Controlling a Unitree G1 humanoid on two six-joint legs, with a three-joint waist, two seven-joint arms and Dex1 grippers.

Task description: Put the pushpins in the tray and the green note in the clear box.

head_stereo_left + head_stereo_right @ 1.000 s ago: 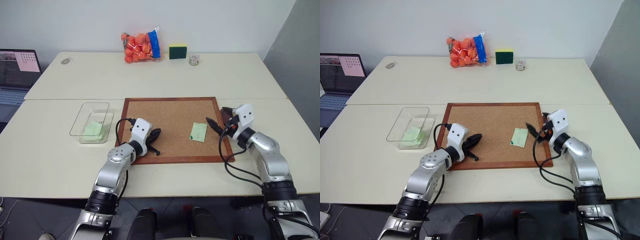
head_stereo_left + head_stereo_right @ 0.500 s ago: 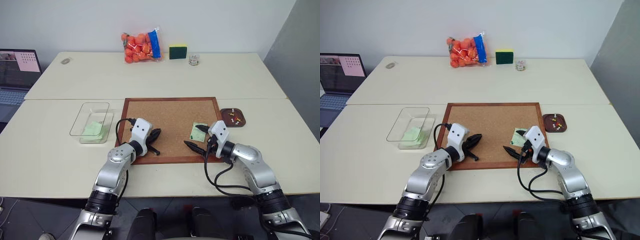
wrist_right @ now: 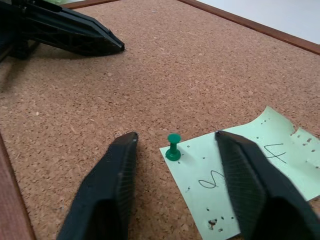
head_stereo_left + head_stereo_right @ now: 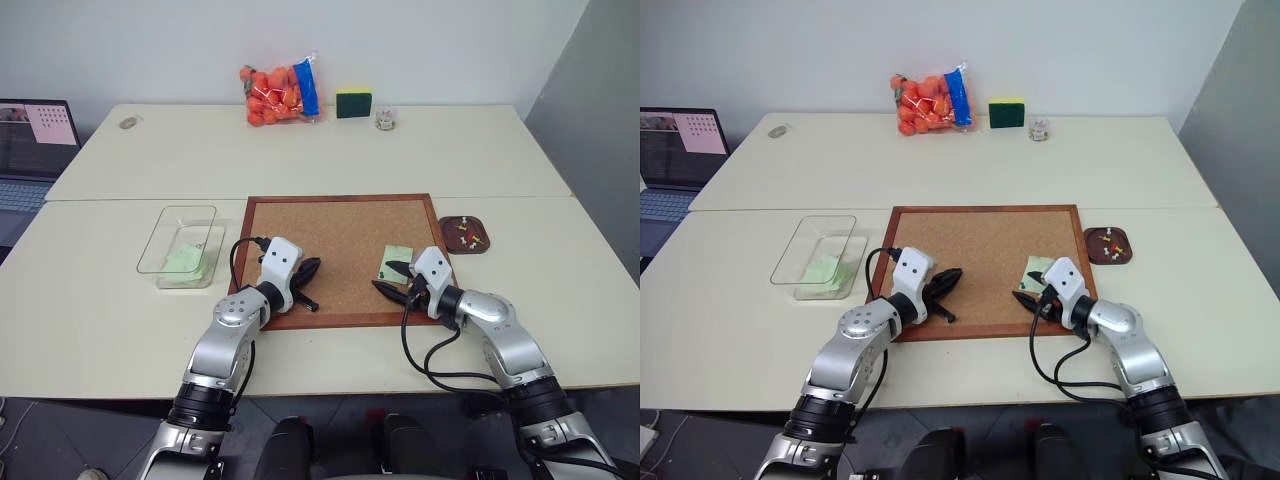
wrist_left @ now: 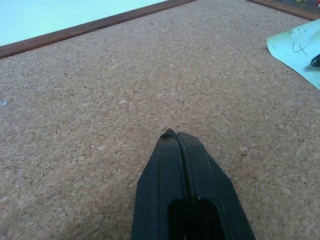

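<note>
The pale table (image 4: 330, 160) carries a corkboard (image 4: 345, 255), a clear box (image 4: 180, 245) and a tray (image 4: 465, 234). A bag of oranges (image 4: 280, 93), sponge (image 4: 354, 101) and laptop (image 4: 35, 135) sit farther back.

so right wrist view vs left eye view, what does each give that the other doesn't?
Right wrist view alone: a close look at the green pushpin standing upright in a corner of the green note, between the right gripper's open fingers, and handwriting on the note.
Left eye view alone: the tray with pushpins in it right of the corkboard, the clear box on its left holding a green slip, plus the orange bag, sponge and laptop.
Both: the corkboard, the note, the shut left gripper over the cork.
</note>
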